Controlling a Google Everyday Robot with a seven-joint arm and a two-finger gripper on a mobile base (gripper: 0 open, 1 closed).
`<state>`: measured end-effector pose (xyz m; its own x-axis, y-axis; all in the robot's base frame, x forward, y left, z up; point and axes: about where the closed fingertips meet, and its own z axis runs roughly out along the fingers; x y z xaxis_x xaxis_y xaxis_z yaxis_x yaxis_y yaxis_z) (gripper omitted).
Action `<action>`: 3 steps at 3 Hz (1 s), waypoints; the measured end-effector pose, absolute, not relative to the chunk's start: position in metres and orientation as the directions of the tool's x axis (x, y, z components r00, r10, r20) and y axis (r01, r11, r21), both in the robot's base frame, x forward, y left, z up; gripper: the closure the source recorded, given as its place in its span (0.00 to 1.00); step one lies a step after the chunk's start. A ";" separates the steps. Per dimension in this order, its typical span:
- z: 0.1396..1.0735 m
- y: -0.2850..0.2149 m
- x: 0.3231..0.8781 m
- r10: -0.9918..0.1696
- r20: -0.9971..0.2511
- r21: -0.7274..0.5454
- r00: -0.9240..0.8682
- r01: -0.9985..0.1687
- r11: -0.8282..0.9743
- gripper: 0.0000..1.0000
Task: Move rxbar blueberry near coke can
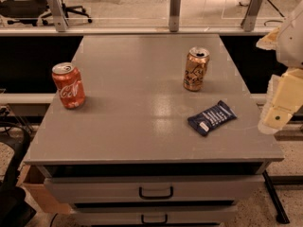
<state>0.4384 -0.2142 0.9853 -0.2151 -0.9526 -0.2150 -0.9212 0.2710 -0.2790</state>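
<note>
The rxbar blueberry [211, 117], a flat navy-blue wrapper with white lettering, lies at an angle on the grey cabinet top [142, 79], right of the middle and towards the front. The coke can [68, 85], red with white script, stands upright near the left edge. My gripper [276, 117] is a cream-coloured shape at the frame's right edge, just beyond the cabinet's right side. It is to the right of the bar and apart from it, and it holds nothing that I can see.
A gold-orange can [196, 69] with dark markings stands upright behind the bar. Two drawers with dark handles [155, 192] sit below the front edge. A glass railing with metal posts [175, 9] runs behind the cabinet. An office chair [33, 4] is at the far left.
</note>
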 end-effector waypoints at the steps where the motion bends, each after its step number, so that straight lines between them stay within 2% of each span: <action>1: 0.986 -0.214 0.439 -0.953 -0.215 -0.280 -0.215 -0.921 0.271 0.00; 2: 0.980 -0.208 0.448 -0.969 -0.208 -0.328 -0.135 -0.924 0.199 0.00; 3: 0.959 -0.198 0.468 -0.977 -0.210 -0.404 0.022 -0.912 0.066 0.00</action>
<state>0.4676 -0.1985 0.9587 0.0223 -0.9773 -0.2105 -0.9124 0.0662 -0.4040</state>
